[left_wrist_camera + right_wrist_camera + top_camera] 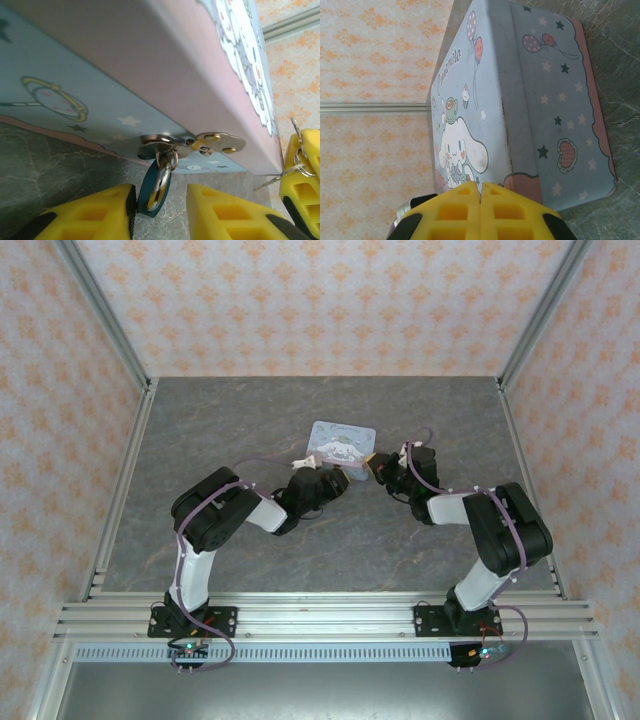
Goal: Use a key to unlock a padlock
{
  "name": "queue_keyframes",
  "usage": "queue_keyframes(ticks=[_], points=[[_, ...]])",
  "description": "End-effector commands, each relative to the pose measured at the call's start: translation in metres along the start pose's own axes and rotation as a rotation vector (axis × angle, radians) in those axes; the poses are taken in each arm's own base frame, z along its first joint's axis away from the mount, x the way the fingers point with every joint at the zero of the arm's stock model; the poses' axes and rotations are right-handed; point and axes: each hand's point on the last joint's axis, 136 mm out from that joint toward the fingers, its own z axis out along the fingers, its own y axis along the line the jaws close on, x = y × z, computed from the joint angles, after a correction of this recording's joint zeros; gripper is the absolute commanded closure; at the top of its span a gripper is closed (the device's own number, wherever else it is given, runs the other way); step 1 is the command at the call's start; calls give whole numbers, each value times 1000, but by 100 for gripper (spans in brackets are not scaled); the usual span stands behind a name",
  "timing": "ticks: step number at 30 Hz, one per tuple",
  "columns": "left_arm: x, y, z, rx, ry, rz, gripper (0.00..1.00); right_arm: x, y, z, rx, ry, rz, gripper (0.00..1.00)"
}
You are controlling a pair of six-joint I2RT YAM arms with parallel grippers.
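The small dark teal padlock (154,189) hangs by its shackle from the metal hasp (215,140) on the front of the pastel cartoon tin (165,65). My left gripper (161,196) straddles it with its jaws apart. The left pad touches the lock's side and a gap remains on the right. At the right edge of the left wrist view, my right gripper's yellow fingers (303,172) are shut on a ring with a thin metal key (272,179) pointing toward the tin. In the right wrist view the right gripper (480,187) is closed, facing the tin's (520,100) end.
The tin (343,445) rests mid-table on the grey stone-patterned surface (250,410). The left gripper (335,480) is at its near side and the right gripper (380,468) at its right end. Patterned walls and metal frame posts enclose the table.
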Motion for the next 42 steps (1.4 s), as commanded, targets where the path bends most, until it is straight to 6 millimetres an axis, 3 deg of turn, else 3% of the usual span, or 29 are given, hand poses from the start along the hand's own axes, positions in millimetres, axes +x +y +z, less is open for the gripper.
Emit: queue_keyframes(ticks=[1,13,18,23,28,36,40,41,42], points=[[-1,23,-1,-76,-54,-14,67,-1,-1,4,2,2,5,100],[0,27,4,-89,-65,-33,75,-1,0,5,-3,3,7,100],[1,28,5,-97,-64,-34,85,-1,2,5,-8,6,8,100],[3,22,3,-86,-42,-39,99,1,15,-1,-37,22,-1,100],[6,15,-4,-83,-4,-45,100,6,31,-19,-54,34,-29,100],[18,-8,-18,-57,140,-46,100,31,31,-59,-78,61,-41,100],[31,-12,-21,-47,227,-57,100,57,20,-71,-77,95,-52,100],[27,-25,-26,-15,229,-61,100,65,16,-73,-74,106,-57,100],[28,-26,-28,-14,241,-63,100,71,14,-75,-74,112,-59,100]])
